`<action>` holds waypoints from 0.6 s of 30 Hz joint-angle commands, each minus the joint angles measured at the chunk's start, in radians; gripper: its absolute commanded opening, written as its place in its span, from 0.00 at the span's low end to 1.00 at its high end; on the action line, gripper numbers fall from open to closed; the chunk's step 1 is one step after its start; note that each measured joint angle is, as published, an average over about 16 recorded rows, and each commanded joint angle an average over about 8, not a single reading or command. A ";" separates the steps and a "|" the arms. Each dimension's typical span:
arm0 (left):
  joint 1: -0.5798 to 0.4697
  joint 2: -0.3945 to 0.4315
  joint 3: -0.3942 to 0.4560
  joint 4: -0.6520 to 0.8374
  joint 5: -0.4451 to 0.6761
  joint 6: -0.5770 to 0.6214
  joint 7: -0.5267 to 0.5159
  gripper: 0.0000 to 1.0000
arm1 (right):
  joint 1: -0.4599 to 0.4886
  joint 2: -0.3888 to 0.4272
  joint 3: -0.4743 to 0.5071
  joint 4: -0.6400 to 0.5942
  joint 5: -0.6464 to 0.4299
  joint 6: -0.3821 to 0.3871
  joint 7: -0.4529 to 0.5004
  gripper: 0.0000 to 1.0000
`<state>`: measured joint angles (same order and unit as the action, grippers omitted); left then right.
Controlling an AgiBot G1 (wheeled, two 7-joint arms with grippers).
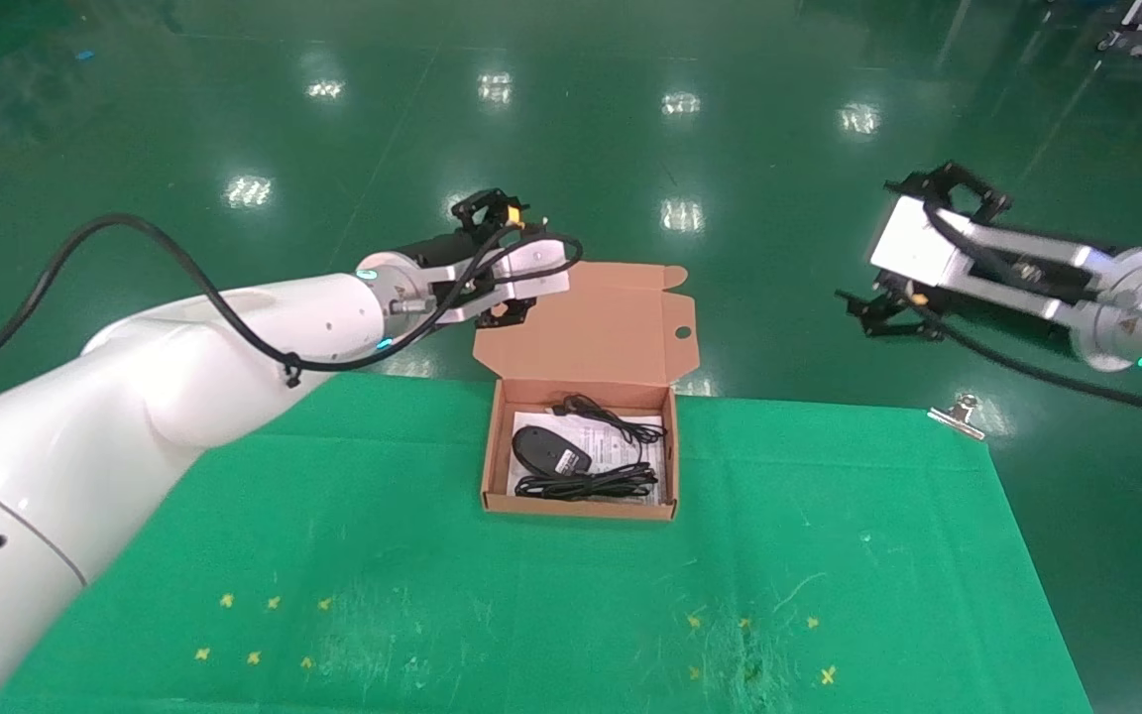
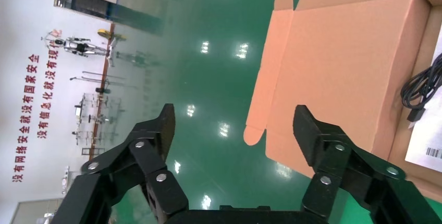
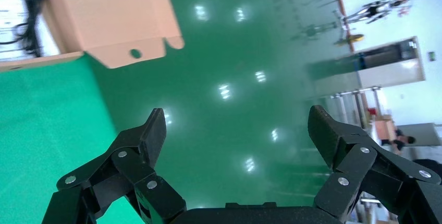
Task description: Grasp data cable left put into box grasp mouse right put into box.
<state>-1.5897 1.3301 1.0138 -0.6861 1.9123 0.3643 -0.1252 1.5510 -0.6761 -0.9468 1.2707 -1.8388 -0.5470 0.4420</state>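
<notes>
The brown box [image 1: 496, 466] stands open at the far middle of the green table, lid [image 1: 591, 327] folded back. Inside, on the white sheet [image 1: 652, 448], lie the black mouse [image 1: 543, 448], its thin cord [image 1: 621, 421] looped behind it, and the bundled data cable [image 1: 586, 484] along the front wall. My left gripper [image 1: 512, 309] is open and empty, raised beside the lid's left edge; its wrist view [image 2: 234, 114] shows the lid [image 2: 339, 67] and the cord [image 2: 422, 86]. My right gripper [image 1: 888, 309] is open and empty, raised beyond the table's far right; its wrist view [image 3: 237, 115] faces the floor.
A metal binder clip [image 1: 958, 415] holds the cloth at the table's far right corner. Small yellow cross marks [image 1: 254, 656] lie near the front edge. Shiny green floor surrounds the table [image 1: 829, 555]. The box lid [image 3: 114, 15] shows in the right wrist view.
</notes>
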 commanded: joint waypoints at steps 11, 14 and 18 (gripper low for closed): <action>0.074 -0.112 -0.119 -0.086 -0.193 0.177 -0.012 1.00 | -0.068 0.018 0.110 0.009 0.173 -0.176 -0.047 1.00; 0.102 -0.149 -0.158 -0.118 -0.254 0.236 -0.015 1.00 | -0.094 0.021 0.145 0.010 0.232 -0.225 -0.060 1.00; 0.138 -0.200 -0.208 -0.161 -0.336 0.315 -0.019 1.00 | -0.128 0.025 0.192 0.010 0.310 -0.289 -0.077 1.00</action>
<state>-1.4516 1.1305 0.8054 -0.8466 1.5763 0.6797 -0.1444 1.4232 -0.6509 -0.7547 1.2806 -1.5285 -0.8364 0.3647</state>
